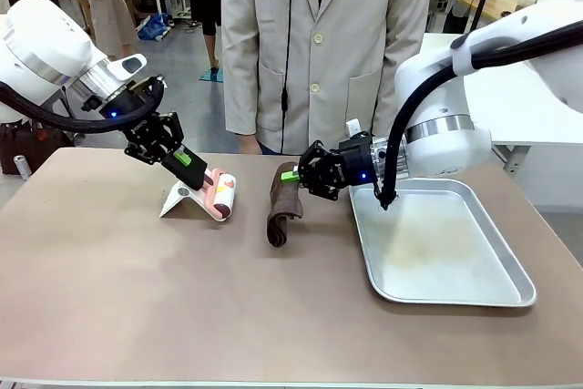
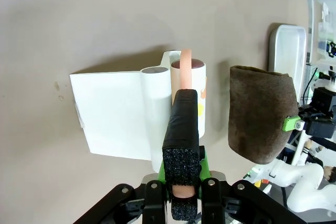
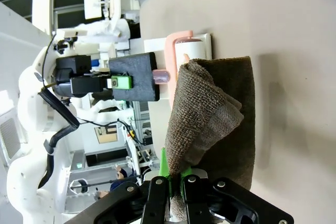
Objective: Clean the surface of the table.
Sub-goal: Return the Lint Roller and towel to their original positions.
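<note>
Table (image 1: pixel 137 298): taupe-brown top, pale edge, spanning the front view from near edge to the person's (image 1: pixel 323 43) side.

Left pincer (image 1: pixel 202 173): clenched on the pink handle of a lint roller (image 1: pixel 223 196), whose roll lies toward the far edge, left of middle, beside its white stand (image 1: pixel 179 199).

Right pincer (image 1: pixel 293 176): clenched on the upper edge of a brown cloth (image 1: pixel 281 211), which hangs down with its lower end just above the table near the middle, just beside the roller.

Metal tray (image 1: pixel 474 291): shallow, silver, flat on the right part of the table, near the right edge.
</note>
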Robot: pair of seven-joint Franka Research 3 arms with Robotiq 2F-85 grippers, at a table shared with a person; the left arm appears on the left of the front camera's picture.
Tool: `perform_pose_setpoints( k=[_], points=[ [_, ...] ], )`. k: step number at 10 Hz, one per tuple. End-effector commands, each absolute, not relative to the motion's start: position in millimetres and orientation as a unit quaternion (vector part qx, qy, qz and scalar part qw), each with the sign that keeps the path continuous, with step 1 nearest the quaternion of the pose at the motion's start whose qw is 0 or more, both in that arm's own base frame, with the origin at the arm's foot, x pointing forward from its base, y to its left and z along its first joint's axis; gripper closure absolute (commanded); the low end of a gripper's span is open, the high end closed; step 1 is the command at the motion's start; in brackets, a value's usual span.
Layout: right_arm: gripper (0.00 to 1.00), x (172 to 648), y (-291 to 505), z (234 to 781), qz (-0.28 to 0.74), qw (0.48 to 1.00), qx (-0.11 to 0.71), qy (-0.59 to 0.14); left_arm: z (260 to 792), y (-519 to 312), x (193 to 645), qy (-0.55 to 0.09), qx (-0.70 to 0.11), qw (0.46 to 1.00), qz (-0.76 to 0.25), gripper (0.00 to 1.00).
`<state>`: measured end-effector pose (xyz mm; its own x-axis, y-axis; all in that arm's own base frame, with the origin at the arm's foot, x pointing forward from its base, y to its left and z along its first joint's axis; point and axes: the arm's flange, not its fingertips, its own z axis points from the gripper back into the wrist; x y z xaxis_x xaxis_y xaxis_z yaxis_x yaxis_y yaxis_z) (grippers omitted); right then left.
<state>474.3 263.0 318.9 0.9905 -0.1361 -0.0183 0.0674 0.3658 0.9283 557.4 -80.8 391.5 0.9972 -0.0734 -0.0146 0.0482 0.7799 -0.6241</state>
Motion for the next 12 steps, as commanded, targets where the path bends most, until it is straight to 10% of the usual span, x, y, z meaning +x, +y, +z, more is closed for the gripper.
perform_pose_setpoints(
  k=[1,12],
  points=[
    [0.93,485,272,319,-0.052,0.836,0.546,0.007,381,-73,557,0.015,-0.333,0.942,-0.036,0.78],
    [0.93,498,271,324,-0.075,0.945,0.315,0.037,381,-73,559,0.016,-0.339,0.94,-0.033,0.78]
  ],
)
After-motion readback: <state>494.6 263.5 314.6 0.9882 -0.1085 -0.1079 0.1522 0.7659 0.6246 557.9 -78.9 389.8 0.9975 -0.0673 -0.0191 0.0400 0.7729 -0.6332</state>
